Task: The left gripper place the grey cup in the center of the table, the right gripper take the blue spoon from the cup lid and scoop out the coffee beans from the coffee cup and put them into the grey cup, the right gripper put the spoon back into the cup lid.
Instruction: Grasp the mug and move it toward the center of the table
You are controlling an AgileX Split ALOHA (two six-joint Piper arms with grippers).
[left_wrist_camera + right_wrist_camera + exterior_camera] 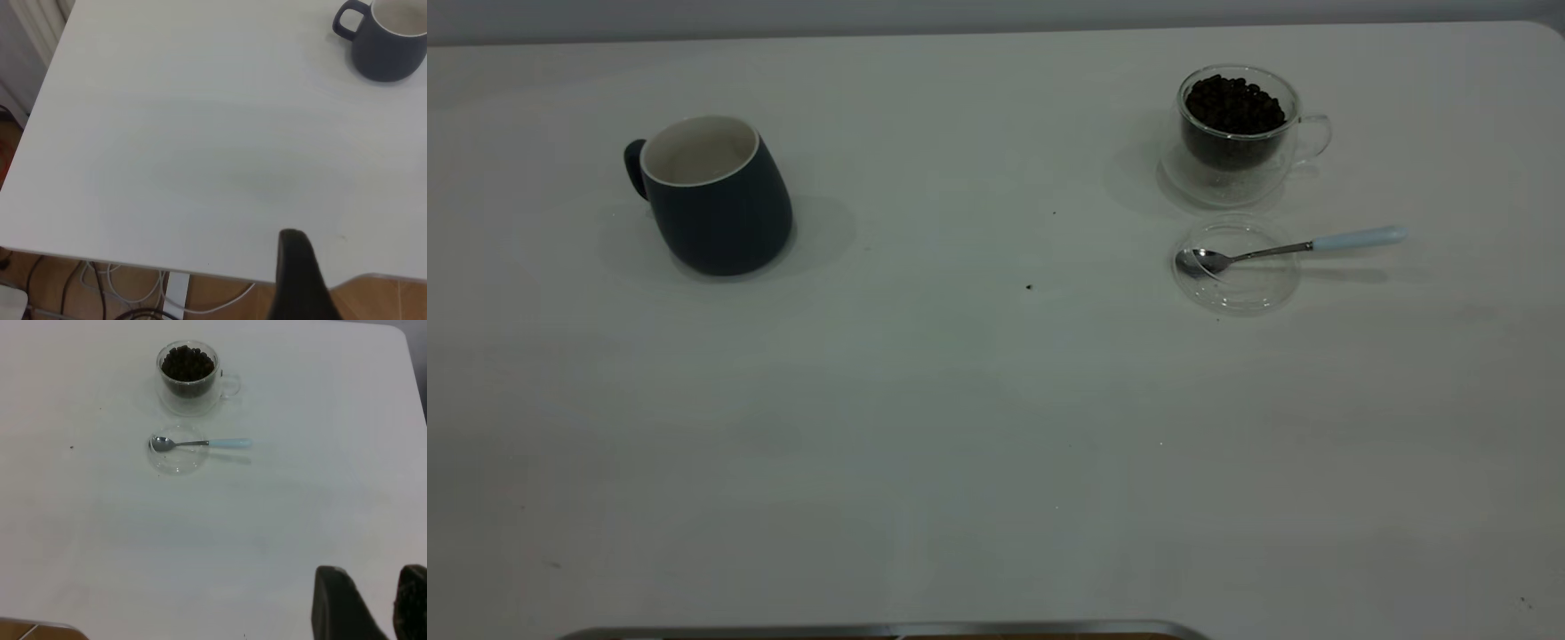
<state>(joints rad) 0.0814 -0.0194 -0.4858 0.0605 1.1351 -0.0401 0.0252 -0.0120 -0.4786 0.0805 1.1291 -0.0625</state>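
Grey cup sits far ahead of my left gripper, not yet centred. My right gripper, fingers spread, hangs well short of the spoon resting across the lid. Beans unscooped; everything remains.

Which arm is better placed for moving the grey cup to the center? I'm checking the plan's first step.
Left. The grey cup stands upright on the table's left side and appears in the left wrist view, untouched. The spoon and coffee cup lie on the right.
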